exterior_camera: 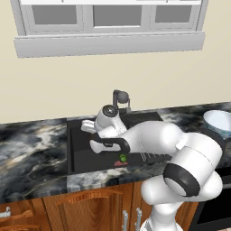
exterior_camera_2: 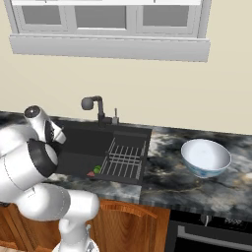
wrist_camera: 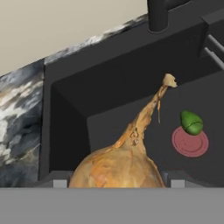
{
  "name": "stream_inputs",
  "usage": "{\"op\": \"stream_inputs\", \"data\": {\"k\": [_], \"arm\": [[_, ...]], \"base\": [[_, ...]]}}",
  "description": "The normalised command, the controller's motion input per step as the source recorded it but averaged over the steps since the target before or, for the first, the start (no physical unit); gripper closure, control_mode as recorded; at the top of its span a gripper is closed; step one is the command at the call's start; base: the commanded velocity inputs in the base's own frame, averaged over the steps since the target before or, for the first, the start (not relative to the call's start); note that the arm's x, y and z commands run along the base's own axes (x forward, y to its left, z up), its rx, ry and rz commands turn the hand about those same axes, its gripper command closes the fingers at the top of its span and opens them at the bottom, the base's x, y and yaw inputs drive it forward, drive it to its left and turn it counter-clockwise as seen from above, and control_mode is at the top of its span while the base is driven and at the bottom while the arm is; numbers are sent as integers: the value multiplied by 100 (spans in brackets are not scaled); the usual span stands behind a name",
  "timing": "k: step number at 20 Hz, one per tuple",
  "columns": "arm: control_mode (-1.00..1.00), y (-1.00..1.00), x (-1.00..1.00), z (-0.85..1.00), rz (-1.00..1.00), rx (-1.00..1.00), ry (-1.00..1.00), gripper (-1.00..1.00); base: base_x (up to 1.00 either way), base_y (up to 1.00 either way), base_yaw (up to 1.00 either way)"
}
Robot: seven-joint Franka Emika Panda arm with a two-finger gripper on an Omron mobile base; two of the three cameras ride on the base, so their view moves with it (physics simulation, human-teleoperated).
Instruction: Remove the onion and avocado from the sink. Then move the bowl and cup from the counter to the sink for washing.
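The tan-orange onion (wrist_camera: 118, 168) with its streaked, papery skin fades to a paler straw tone along its thin stem tail. The small dark green avocado (wrist_camera: 191, 122) carries a lighter green sheen and sits by a dull red round drain disc (wrist_camera: 190, 141). The recessed sink basin (exterior_camera_2: 83, 142) is matte black — as are its faucet (exterior_camera_2: 96, 107) and the wire rack (exterior_camera_2: 124, 160), whose bars read grey. The stone counter (exterior_camera: 31, 149) is marbled black, grey and white. The wide round bowl (exterior_camera_2: 205, 157) is white to pale blue with a white rim. The cabinets (exterior_camera: 85, 210) are warm brown wood; the wall (exterior_camera_2: 147, 88) is cream.
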Motion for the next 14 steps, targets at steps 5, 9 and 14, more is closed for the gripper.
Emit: {"op": "stream_inputs", "data": {"k": [5, 9, 14], "arm": [[-100, 16, -13, 22, 0, 6, 0, 100], [-100, 20, -14, 13, 0, 7, 0, 100], [-100, 28, -7, 4, 0, 3, -2, 100]], "base": [[0, 0, 0], [0, 0, 0], [0, 0, 0]]}}
